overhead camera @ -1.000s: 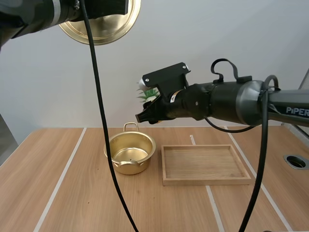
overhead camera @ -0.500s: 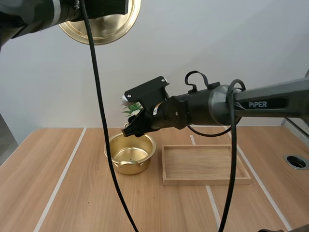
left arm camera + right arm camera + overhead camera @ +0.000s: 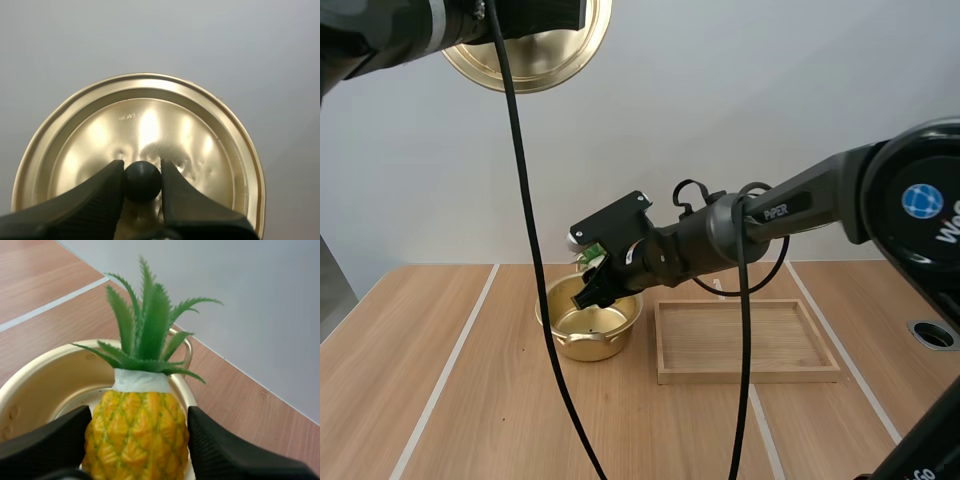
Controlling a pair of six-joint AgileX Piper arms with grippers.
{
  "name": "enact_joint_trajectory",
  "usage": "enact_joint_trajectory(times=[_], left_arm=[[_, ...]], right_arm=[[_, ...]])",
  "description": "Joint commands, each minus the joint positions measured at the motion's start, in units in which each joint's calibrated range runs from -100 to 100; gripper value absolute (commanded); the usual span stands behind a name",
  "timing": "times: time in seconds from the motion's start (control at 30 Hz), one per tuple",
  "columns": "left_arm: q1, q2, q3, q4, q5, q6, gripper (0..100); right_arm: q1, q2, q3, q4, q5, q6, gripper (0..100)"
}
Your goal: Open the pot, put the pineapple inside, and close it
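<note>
- The left end effector [image 3: 142, 179] is clamped on the lid [image 3: 145, 120] by its knob.
- The right end effector [image 3: 137, 432] grips the pineapple [image 3: 136, 445], with the open pot [image 3: 570, 345] just beneath it on the tabletop [image 3: 470, 400].

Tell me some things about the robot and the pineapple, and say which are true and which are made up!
1. The lid sits on the pot. False: the left pincer holds it up in the air by its knob.
2. The right pincer holds the pineapple. True.
3. The pineapple lies in the wooden tray. False: it hangs over the open pot.
4. The wooden tray stands beside the pot. True.
</note>
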Motion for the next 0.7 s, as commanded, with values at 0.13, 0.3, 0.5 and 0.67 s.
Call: enact_joint_trajectory(times=[0.13, 0.3, 0.5, 0.67], left_arm=[[-0.17, -0.32, -0.50, -0.47, -1.32, -0.42, 0], [-0.17, -0.32, -0.50, -0.47, -1.32, -0.42, 0], [-0.17, -0.32, -0.50, -0.47, -1.32, -0.42, 0], [-0.17, -0.32, -0.50, -0.47, -1.32, -0.42, 0]], right_arm=[[0.14, 3.17, -0.14, -0.69, -5.33, -0.39, 0], [0.14, 5.41, -0.33, -0.69, -6.06, -0.39, 0], [0.14, 6.07, -0.33, -0.69, -8.37, -0.39, 0], [0.23, 6.07, -0.33, -0.69, -9.27, -0.39, 0]])
